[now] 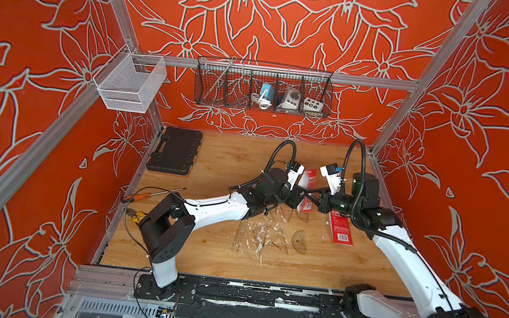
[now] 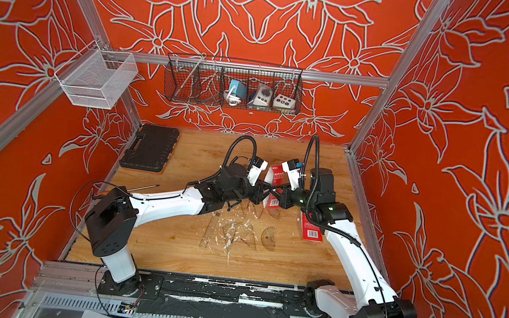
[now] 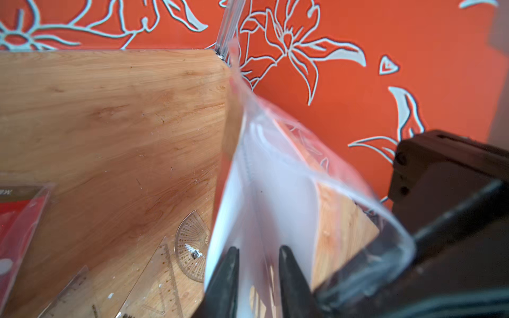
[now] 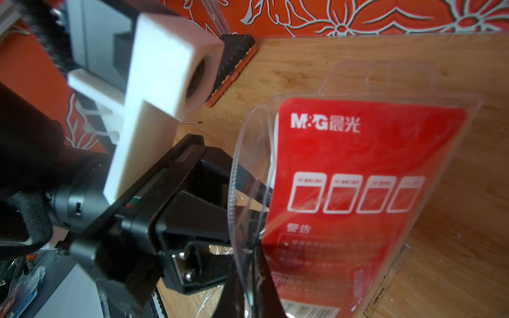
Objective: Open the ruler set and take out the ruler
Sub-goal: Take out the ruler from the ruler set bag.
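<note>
Between the two grippers, above the wooden table: the red-card, clear-plastic ruler set package.
In both top views the left gripper and right gripper meet nose to nose at the package's lower edge; a clear plastic protractor lies on the table below them. In the left wrist view, the left fingers stand slightly apart, with the clear edge between them. In the right wrist view, the right gripper is clamped on the package's clear rim.

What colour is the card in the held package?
Red with white print; card clearest in right wrist view.
</note>
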Robot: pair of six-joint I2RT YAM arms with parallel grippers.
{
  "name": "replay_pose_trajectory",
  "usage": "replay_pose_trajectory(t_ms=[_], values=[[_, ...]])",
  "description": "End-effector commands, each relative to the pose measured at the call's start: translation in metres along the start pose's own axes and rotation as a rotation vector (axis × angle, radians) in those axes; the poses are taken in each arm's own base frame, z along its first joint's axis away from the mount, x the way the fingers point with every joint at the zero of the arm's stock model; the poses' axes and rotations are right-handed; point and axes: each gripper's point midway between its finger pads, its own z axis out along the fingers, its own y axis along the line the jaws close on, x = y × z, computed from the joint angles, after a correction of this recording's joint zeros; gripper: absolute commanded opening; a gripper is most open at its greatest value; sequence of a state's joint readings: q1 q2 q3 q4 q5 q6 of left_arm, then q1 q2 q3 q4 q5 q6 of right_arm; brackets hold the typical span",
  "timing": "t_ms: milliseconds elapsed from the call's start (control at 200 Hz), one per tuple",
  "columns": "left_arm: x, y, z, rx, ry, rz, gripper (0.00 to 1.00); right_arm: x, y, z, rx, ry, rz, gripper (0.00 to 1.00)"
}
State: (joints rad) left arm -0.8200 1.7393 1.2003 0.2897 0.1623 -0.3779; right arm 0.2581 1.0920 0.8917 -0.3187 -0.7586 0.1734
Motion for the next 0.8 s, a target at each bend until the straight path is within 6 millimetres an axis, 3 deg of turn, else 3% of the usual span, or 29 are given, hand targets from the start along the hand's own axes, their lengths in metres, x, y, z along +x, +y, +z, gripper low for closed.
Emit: replay_pose_trajectory(t_ms=[0,240,360,650,731,796], values=[[-0.003,-0.003,0.003,0.019,-0.044,-0.004,0.31,-0.009,0.021,-0.003,-0.081,-0.004,-0.048,0.00],[-0.016,-0.023,-0.017,0.188,-0.175,-0.044,0.25,-0.012,0.038,-0.002,-0.154,0.016,-0.062,0.00],[-0.020,-0.024,-0.024,0.232,-0.218,-0.056,0.17,-0.011,0.047,-0.003,-0.189,0.031,-0.079,0.00],[-0.029,-0.043,-0.058,0.362,-0.316,-0.013,0.29,-0.007,0.049,-0.003,-0.172,0.063,-0.096,0.00],[-0.032,-0.049,-0.070,0.390,-0.350,0.021,0.29,-0.007,0.048,-0.003,-0.169,0.069,-0.093,0.00],[-0.034,-0.050,-0.072,0.384,-0.355,0.036,0.23,-0.006,0.050,-0.002,-0.175,0.073,-0.095,0.00]])
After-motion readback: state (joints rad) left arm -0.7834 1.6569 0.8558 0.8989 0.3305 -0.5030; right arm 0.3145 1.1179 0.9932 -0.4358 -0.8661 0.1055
